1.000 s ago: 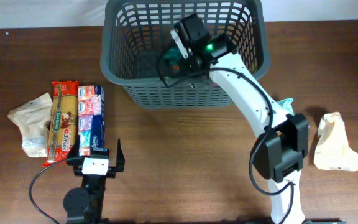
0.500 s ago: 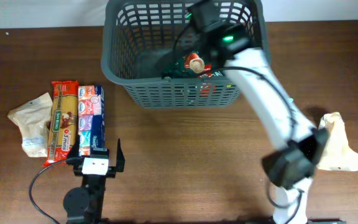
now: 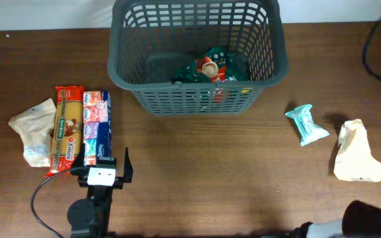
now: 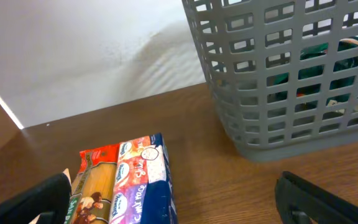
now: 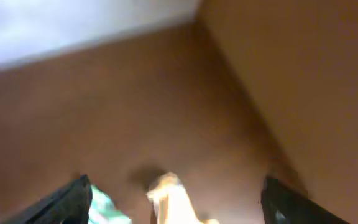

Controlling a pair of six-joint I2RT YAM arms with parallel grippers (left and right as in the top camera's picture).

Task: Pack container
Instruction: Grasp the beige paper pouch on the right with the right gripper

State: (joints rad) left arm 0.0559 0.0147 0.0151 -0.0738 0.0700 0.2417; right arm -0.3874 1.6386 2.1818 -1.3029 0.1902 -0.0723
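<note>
The right wrist view is smeared throughout: a teal packet [image 5: 107, 208] and a pale bag [image 5: 176, 202] are vague shapes cut by the bottom edge. Overhead, the right arm [image 3: 369, 221] shows only in part, blurred in the lower right corner and at the upper right edge. The container [image 4: 278, 93] hides most of the green packet [image 4: 319, 59] behind its lattice; the label is unreadable.

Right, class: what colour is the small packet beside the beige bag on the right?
Light teal; the small packet shows best in the overhead view.

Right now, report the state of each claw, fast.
Left claw: open, holding nothing.
Right claw: open, holding nothing, though its wrist view is blurred.
</note>
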